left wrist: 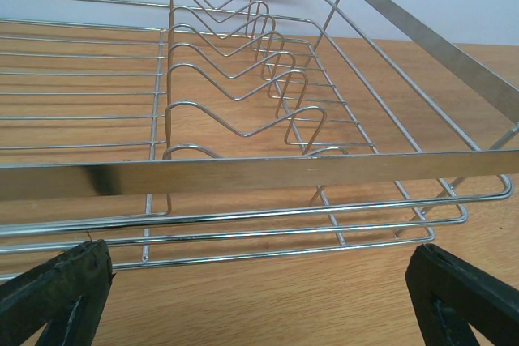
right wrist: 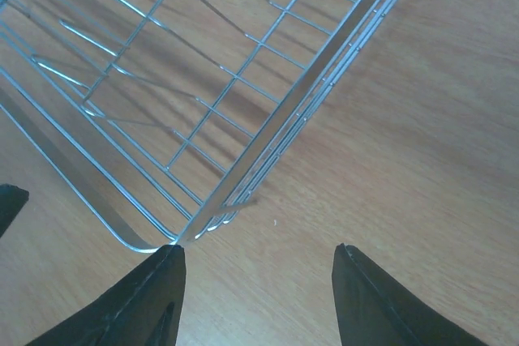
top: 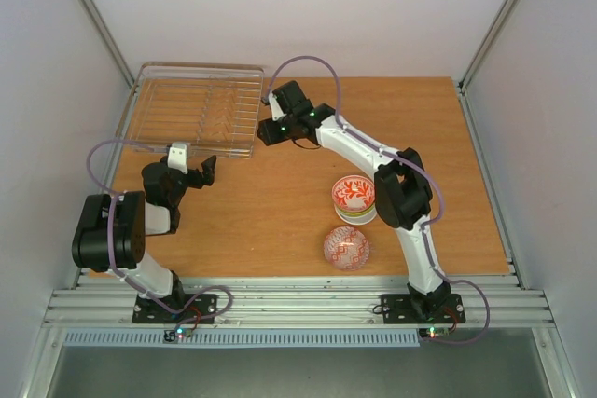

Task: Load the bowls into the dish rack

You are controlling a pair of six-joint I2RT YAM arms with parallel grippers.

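Bowls (top: 354, 199) sit stacked on the table (top: 261, 216), a loose bowl (top: 346, 248) just beside them, none in the rack (top: 201, 67); left gripper (left wrist: 258, 249) gapes wide, right gripper (right wrist: 255, 253) half parted, both empty; we should pinch one rim squarely, lifting straight.

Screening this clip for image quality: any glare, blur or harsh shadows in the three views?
Top external: even, soft light, sharp, no glare on the dish rack. Left wrist: bright reflection along the rack's near rim; left end effector dark and soft at the bottom corners. Right wrist: wires look slightly smeared, streaky shadows on the table, right end effector nearly black.
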